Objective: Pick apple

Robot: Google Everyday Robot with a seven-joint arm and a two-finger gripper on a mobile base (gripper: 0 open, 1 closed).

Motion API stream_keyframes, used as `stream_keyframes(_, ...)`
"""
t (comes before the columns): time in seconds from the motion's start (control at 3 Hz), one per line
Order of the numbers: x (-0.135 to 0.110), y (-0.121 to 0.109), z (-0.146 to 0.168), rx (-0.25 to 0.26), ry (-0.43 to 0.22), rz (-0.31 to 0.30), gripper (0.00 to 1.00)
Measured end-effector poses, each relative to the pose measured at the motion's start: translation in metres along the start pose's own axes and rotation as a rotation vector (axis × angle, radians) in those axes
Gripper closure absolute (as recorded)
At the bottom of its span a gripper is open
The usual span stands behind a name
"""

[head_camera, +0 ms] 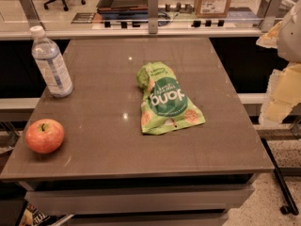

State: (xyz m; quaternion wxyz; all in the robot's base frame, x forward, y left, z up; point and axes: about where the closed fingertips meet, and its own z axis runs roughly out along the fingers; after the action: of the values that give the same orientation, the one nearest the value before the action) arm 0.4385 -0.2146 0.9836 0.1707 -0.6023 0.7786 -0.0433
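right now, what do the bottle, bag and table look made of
Bottle: clear plastic, seemingly; see-through body.
Bag: glossy green film, probably plastic; crinkled, with shiny creases.
Table: smooth grey-brown top, maybe laminate or stone; it mirrors lights.
The end effector hangs at the right edge, off the table.

The gripper (pixel 278 97), just past the right edge of the brown square table (pixel 141 145), is pale yellow blocky plastic with jagged, toothed edges. Above it sits a rounded white-grey arm shell (pixel 292 36).
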Motion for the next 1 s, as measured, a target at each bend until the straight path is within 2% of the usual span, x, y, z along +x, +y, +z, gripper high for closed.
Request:
stream_keyframes(0.33,-0.003,0.001,-0.001,0.008,-0.015,-0.006,0.00)
stream_keyframes(0.67,-0.017,0.007,0.004,0.021,-0.083,-0.033,0.00)
stream_keyframes(1.0,-0.033,0.017,0.018,0.013,-0.200,-0.066,0.00)
